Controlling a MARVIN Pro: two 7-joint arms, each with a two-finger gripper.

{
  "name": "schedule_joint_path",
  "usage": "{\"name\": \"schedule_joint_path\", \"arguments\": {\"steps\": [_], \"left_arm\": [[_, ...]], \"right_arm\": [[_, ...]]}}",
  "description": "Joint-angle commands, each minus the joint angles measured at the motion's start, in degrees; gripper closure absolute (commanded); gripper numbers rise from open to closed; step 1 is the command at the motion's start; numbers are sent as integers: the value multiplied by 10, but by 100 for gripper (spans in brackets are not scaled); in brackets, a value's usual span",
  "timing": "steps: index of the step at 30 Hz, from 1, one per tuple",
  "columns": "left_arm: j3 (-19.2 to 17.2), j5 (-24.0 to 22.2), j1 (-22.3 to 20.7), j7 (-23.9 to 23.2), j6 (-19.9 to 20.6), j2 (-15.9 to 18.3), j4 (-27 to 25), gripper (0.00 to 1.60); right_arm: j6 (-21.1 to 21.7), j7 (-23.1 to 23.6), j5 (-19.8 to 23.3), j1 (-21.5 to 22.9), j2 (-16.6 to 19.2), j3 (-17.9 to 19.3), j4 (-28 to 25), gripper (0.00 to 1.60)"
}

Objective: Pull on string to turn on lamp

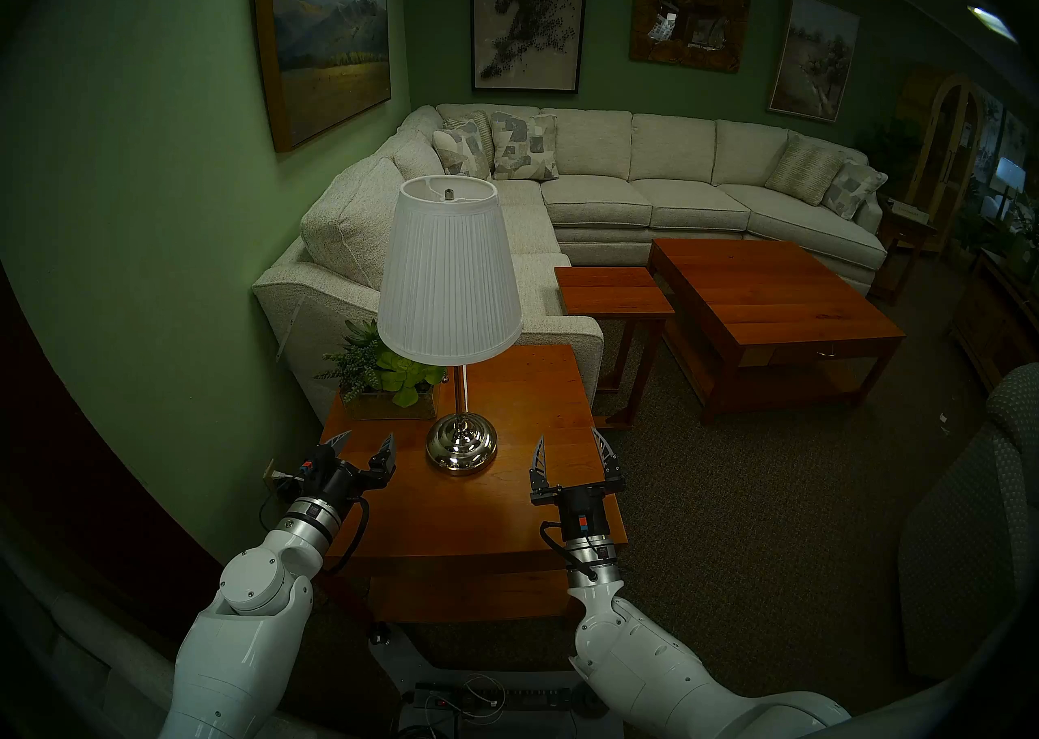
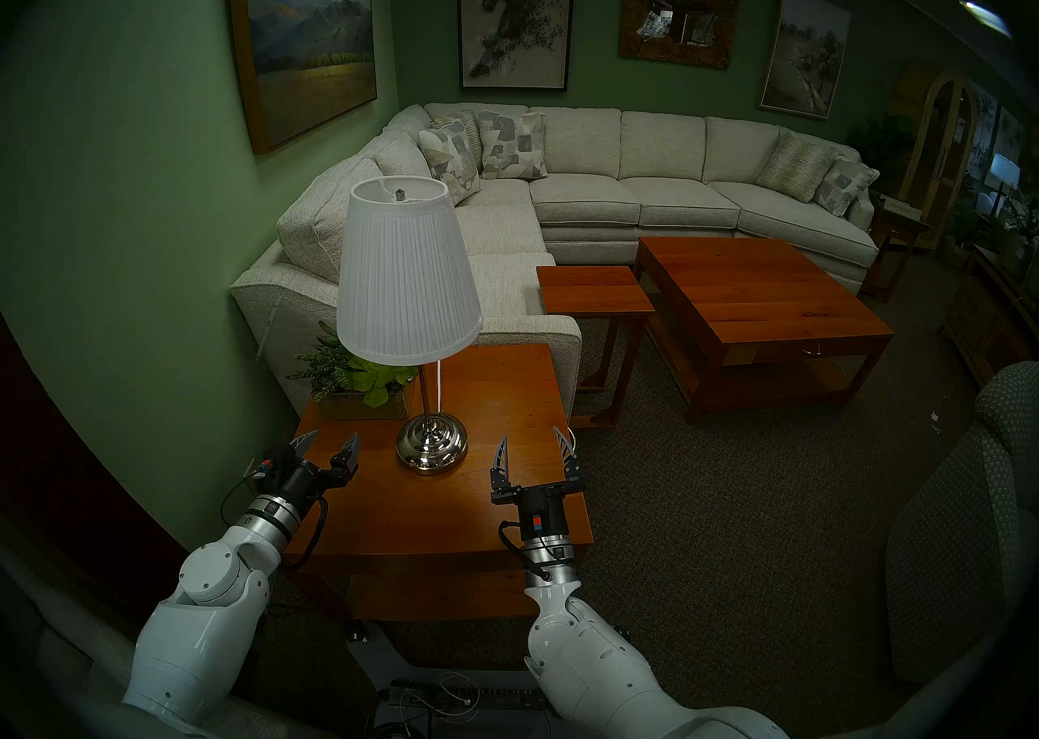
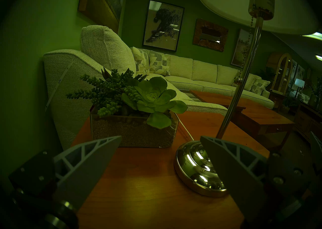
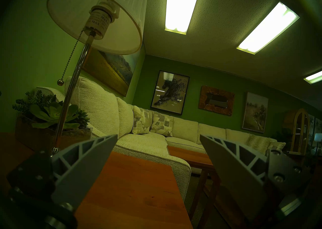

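Note:
The lamp [image 1: 450,271] stands unlit on the wooden side table [image 1: 523,507], with a white pleated shade, a chrome pole [image 1: 462,389] and a ribbed chrome base [image 1: 461,445]. The string is a thin bead chain [image 4: 73,56] that hangs from the socket beside the pole and ends in a small shiny metal bead [image 4: 60,82]. It also shows in the left wrist view [image 3: 247,45]. My left gripper [image 1: 365,440] is open and empty, low over the table left of the base. My right gripper [image 1: 569,437] is open and empty to the right of the base, pointing forward. Both are well below the bead.
A glass planter of succulents [image 1: 388,383] sits behind and left of the lamp. The sofa arm [image 1: 315,282] is behind the table and the green wall [image 1: 168,271] is to its left. A small side table [image 1: 613,288] and a coffee table [image 1: 776,305] stand farther right.

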Motion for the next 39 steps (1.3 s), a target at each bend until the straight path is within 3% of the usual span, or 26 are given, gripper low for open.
{"name": "schedule_joint_path", "arguments": {"steps": [1, 16, 26, 39], "left_arm": [[-1, 0, -9, -1, -6, -1, -15, 0], [-1, 0, -9, -1, -6, -1, -15, 0], [7, 8, -24, -16, -62, -11, -7, 0], [17, 15, -42, -20, -109, -31, -43, 0]], "right_arm": [[-2, -1, -2, 8, -1, 1, -12, 0], [-2, -1, -2, 9, -1, 1, -12, 0], [-3, -2, -2, 9, -1, 1, -11, 0], [-3, -2, -2, 10, -2, 1, -8, 0]]}}
